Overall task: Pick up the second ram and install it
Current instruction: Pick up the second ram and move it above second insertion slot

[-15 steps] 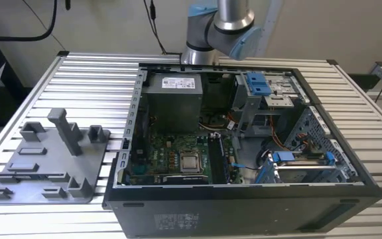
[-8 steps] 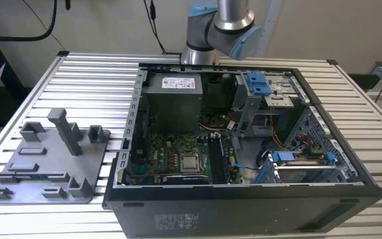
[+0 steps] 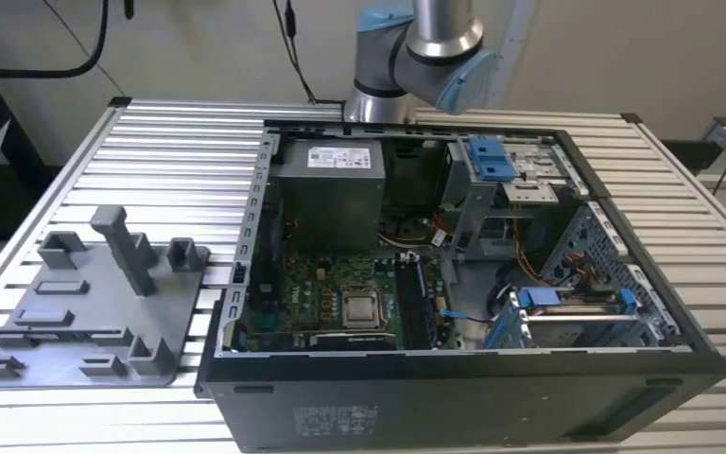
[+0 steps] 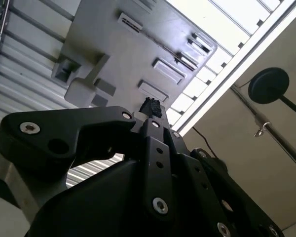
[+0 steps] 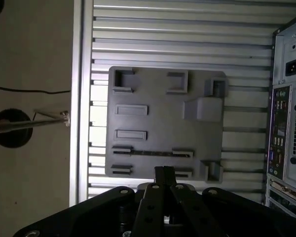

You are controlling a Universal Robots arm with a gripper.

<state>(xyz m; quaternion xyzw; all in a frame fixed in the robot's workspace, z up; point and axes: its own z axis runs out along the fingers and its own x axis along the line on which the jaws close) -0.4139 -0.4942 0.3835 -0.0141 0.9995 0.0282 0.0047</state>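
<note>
An open computer case (image 3: 464, 397) lies on its side on a slatted metal table (image 3: 174, 161), with the robot arm (image 3: 420, 57) rising behind it in the exterior view. Inside the case sit a grey power supply (image 3: 325, 189), a green motherboard (image 3: 319, 303) with a square processor (image 3: 363, 308), blue-latched drive cages (image 3: 492, 161) and loose cables. What looks like the second ram (image 3: 410, 301) stands on edge in the long holder of the tray beside the case. To the exterior view's left of the case, close beside it, lies a grey plastic tray (image 3: 86, 331) with upright pegs. Its shallow pockets show bare grey plastic in the first wrist view (image 5: 163, 113) and in the second wrist view (image 4: 118, 54). The gripper (image 5: 164, 171) hangs above the tray, its two black fingers pressed together with no gap between them and nothing seen in their grasp; its tips (image 4: 150, 105) show against the tray's surface in the second wrist view. The ported rear panel of the case (image 5: 286, 98) shows beside the tray in the first wrist view.
</note>
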